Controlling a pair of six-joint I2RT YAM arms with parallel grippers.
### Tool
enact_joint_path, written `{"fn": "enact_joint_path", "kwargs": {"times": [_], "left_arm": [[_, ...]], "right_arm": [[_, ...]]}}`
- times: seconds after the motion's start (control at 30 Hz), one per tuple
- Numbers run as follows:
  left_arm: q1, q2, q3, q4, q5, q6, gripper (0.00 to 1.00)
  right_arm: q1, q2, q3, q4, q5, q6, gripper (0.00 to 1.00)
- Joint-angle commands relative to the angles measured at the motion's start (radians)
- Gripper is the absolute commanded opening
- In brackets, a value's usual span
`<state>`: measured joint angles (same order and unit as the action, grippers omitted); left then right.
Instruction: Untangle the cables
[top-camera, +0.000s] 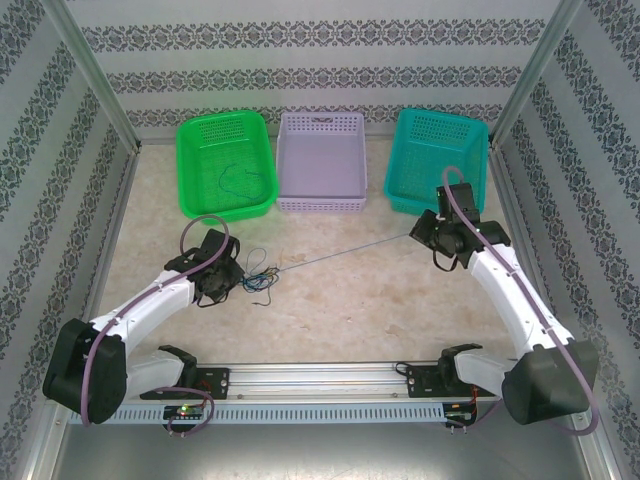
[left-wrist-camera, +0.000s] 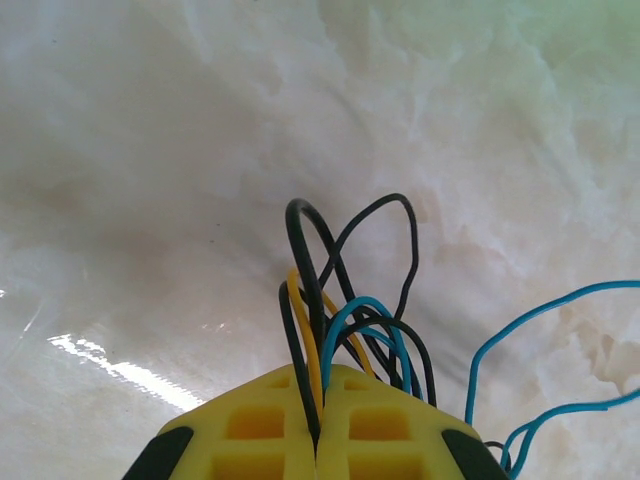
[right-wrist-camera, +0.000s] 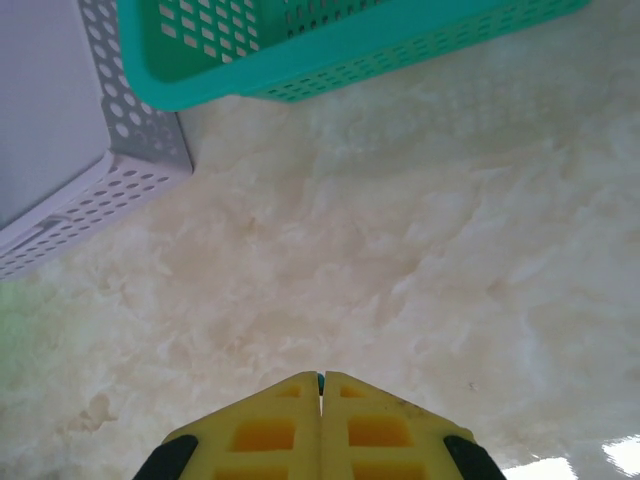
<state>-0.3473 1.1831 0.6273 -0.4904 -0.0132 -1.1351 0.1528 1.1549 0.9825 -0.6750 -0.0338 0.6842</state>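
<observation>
Currently the cables (left-wrist-camera: 345, 300) are pinched as a looped bundle in the closed left gripper (left-wrist-camera: 318, 400) — one strand (top-camera: 340, 254) is stretched taut from it to the closed right gripper (right-wrist-camera: 321, 385). If pulled harder, the cables could be knotted tighter, or the strand lost.

**Top view.** Left arm (top-camera: 150, 300) runs from its base at lower left up and rightward, with the wrist left of centre. Right arm (top-camera: 510, 290) runs from lower right up and leftward, its wrist higher in the frame than the left one.

**Left wrist view.** Left gripper (left-wrist-camera: 318, 388) at bottom centre, yellow fingers (left-wrist-camera: 255, 425) pressed together, cables (left-wrist-camera: 316, 310) pinched in the seam.

**Right wrist view.** Right gripper (right-wrist-camera: 321, 380) at bottom centre, its fingers likewise meeting, with one of the cables just visible at the seam's tip.
</observation>
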Motion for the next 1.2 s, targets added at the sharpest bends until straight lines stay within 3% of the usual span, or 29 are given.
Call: {"fn": "enact_joint_path", "kwargs": {"times": [0.0, 0.17, 0.3, 0.5, 0.67, 0.8, 0.83, 0.93, 1.0, 1.17], "left_arm": [[-0.002, 0.012, 0.018, -0.072, -0.073, -0.006, 0.0], [-0.002, 0.016, 0.028, -0.107, -0.102, 0.001, 0.0], [-0.002, 0.011, 0.03, -0.139, -0.125, 0.009, 0.0], [-0.002, 0.007, 0.003, -0.068, -0.085, 0.028, 0.0], [-0.002, 0.021, 0.012, -0.041, -0.062, 0.036, 0.0], [-0.007, 0.0, 0.008, 0.058, 0.001, 0.101, 0.0], [-0.009, -0.009, 0.008, 0.081, 0.021, 0.124, 0.0], [-0.02, -0.048, 0.031, 0.124, 0.081, 0.233, 0.0], [-0.036, -0.094, 0.053, 0.119, 0.081, 0.3, 0.0], [-0.042, -0.213, 0.061, 0.156, 0.105, 0.365, 0.0]], "right_arm": [[-0.022, -0.02, 0.072, -0.048, 0.108, -0.06, 0.0], [-0.066, -0.048, 0.12, -0.069, 0.173, -0.084, 0.0], [-0.124, -0.068, 0.152, -0.063, 0.152, -0.097, 0.0], [-0.124, -0.053, 0.186, -0.024, 0.073, -0.096, 0.0], [-0.041, -0.035, 0.167, -0.033, 0.06, -0.089, 0.0], [0.108, 0.0, 0.13, -0.026, 0.041, -0.083, 0.0], [0.155, 0.015, 0.115, -0.008, 0.03, -0.083, 0.04], [0.309, 0.093, 0.078, 0.048, -0.01, -0.088, 0.3], [0.371, 0.149, 0.085, 0.053, -0.031, -0.042, 0.41], [0.448, 0.231, 0.093, 0.175, -0.143, 0.236, 0.55]]}}
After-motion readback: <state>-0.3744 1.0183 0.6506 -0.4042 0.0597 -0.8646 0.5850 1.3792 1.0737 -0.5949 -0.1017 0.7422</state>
